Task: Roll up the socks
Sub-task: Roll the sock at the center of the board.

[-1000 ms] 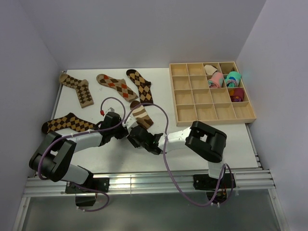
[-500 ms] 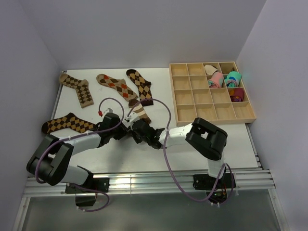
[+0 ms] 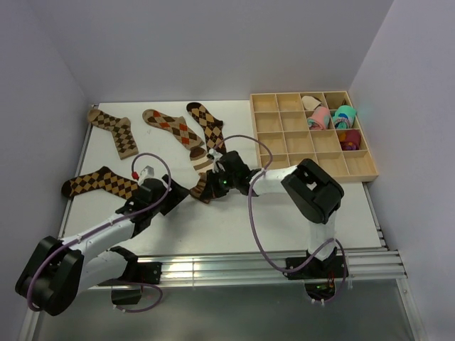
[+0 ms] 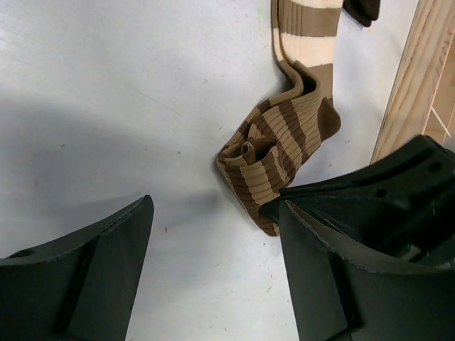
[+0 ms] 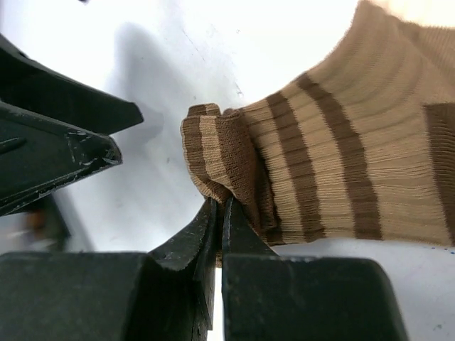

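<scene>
The right gripper [image 5: 219, 207] has its black jaws pressed flat together. In its wrist view the tips meet at the bunched, partly rolled end of the brown-and-cream striped knit sock [image 5: 320, 170], and a fold of fabric looks nipped between them, though the contact is too tight to be sure. From above, this gripper [image 3: 222, 182] sits at the middle of the white table [image 3: 234, 224], reaching leftward, with the striped sock [image 3: 202, 165] running from its tips toward the far side.

The left gripper [image 4: 213, 273] stands wide apart with nothing between its fingers. The curled end of the sock [image 4: 274, 138] stands up in a bunched fold just beyond the gap, its lower edge passing under the right gripper's body. In the top view the left gripper [image 3: 168, 196] is just left of that rolled end.

Further out, four tan-and-brown argyle socks lie flat: one near left [image 3: 99, 183] and three along the far side [image 3: 114, 131] [image 3: 173, 128] [image 3: 206, 124]. At far right sits a pale wooden compartment tray [image 3: 316, 177], with pink and teal rolled bundles [image 3: 330, 117] in its far right cells.
</scene>
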Robot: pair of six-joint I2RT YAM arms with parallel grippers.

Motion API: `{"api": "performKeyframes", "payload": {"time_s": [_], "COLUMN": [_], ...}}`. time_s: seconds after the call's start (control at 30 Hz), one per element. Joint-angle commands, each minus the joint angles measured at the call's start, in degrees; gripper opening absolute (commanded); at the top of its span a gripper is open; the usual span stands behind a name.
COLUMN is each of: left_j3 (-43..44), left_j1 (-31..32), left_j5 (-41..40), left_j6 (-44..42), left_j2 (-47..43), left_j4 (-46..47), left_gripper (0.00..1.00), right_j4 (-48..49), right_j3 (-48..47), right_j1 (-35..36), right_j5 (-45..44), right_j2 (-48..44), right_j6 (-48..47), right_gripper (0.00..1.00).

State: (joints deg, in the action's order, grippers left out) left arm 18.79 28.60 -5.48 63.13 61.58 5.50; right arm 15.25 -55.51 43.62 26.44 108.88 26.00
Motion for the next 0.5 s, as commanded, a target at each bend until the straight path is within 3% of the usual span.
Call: {"api": "performKeyframes", "payload": {"time_s": [0.0,0.47], "left_j3": [-0.6,3.4], "left_j1": [0.1,0.2], "left_j5": [0.4,4.9], "left_j6": [-0.6,-1.3], "left_j2": [0.6,12.9], "left_j4": [5.0,12.4], "left_gripper": [0.77,0.73], "right_j4": [1.5,3.5], "right_j3": [0.0,-1.3], "right_j1": [-2.9,-8.4], "right_j5": [13.5,19.7], "right_j2": [2.6,9.1], "right_j6": [9.4,16.5], "right_gripper": [0.0,0.0]}}
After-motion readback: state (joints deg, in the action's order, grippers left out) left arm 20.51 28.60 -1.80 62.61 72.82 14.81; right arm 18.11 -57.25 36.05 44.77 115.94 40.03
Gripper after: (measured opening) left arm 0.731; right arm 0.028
